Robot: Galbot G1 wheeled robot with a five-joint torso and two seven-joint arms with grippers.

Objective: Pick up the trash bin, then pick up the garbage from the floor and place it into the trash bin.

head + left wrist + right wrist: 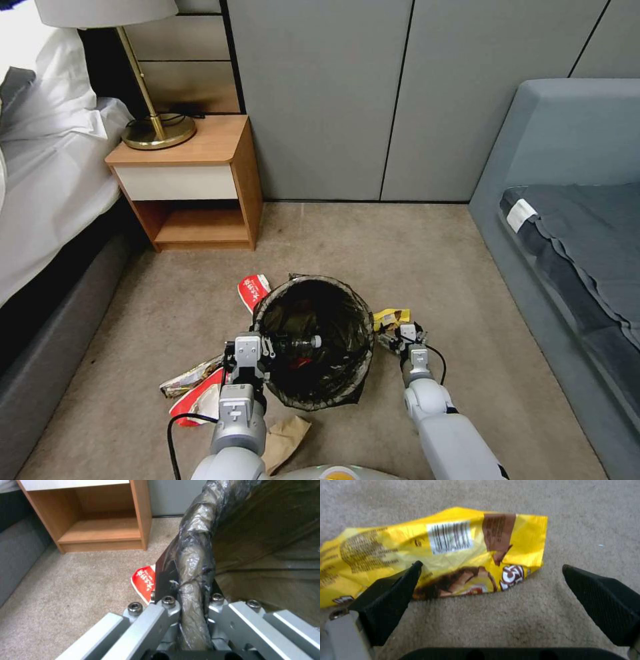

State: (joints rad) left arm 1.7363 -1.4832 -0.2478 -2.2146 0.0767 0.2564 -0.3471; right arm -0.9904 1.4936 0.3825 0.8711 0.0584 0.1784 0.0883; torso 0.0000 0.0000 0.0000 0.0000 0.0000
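Carpet floor (427, 267), litter around bin (313, 340). Left end effector (195, 610) clamps the bin's rim, keeping it handy. Right end effector (491, 585), spread wide, hangs over the yellow wrapper (446, 552) beside the bin, poised to pinch it.

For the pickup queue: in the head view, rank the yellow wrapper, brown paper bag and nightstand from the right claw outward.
1. Yellow wrapper, just ahead of the open right claw.
2. Brown paper bag, across by the left arm.
3. Nightstand, far-left at the wall.

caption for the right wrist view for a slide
Open right hand poised low over a yellow snack wrapper lying on the carpet.
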